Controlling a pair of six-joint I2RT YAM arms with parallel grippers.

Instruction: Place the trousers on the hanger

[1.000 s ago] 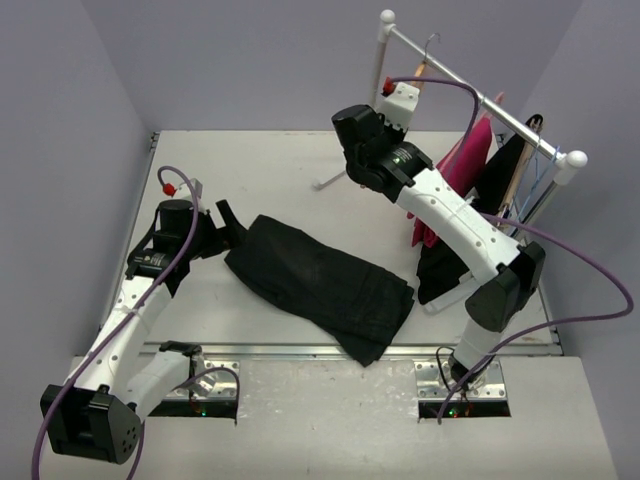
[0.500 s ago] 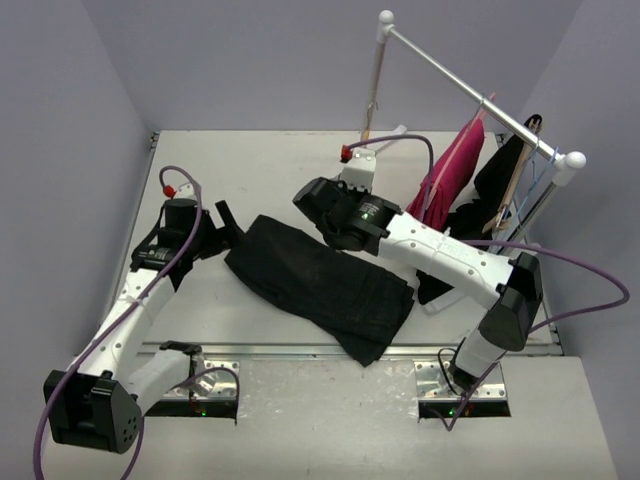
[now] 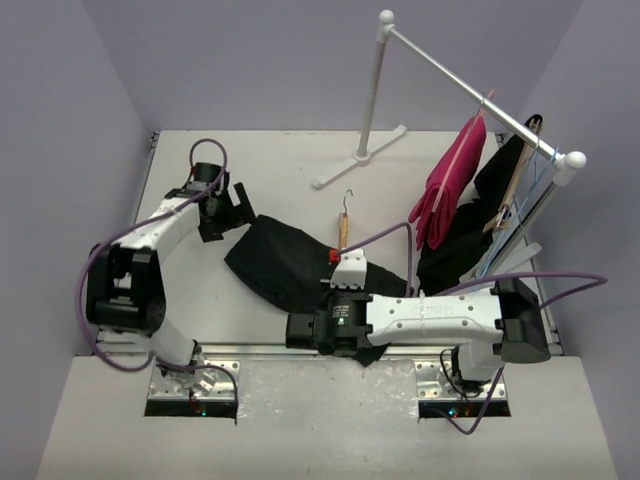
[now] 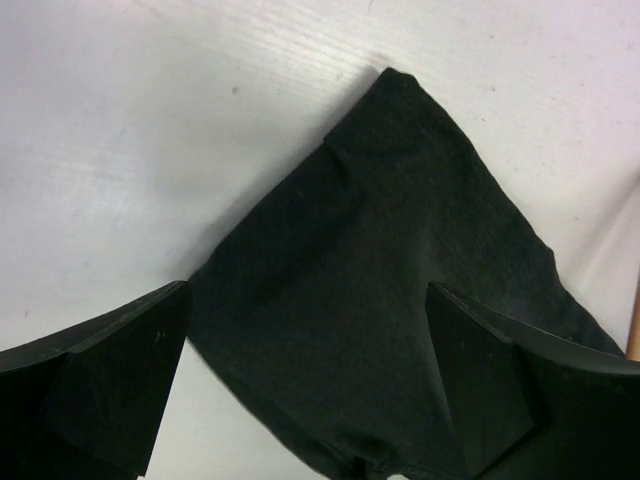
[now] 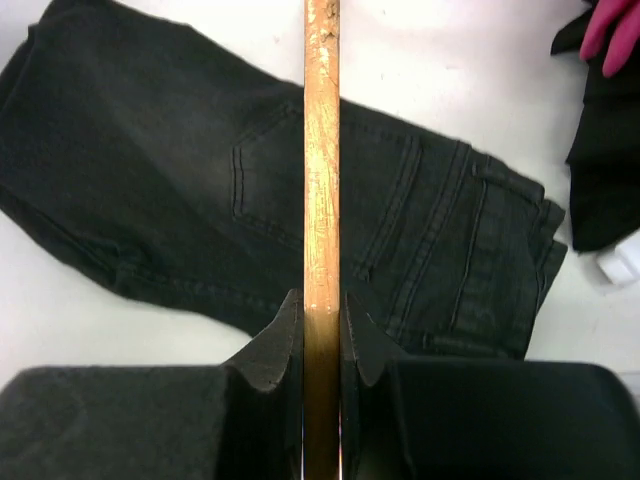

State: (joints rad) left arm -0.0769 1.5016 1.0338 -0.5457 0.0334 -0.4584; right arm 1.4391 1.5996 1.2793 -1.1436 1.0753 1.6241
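We judge the task hardly begun: our right end effector (image 5: 321,300) is clenched on the wooden hanger (image 5: 321,150) above the black trousers (image 3: 280,262), which lie flat on the worktop (image 3: 270,160) with nothing draped yet, while the left end effector (image 4: 308,300) hovers released over their far-left end.

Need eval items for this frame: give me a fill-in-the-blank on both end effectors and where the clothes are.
The right end effector is ____ on the tan wooden coat hanger.
The left end effector, facing the long black trousers, is ____.
The magenta-pink garment hangs from the silver rail, while the trousers lie on the ____.
Missing words: shut; open; table.
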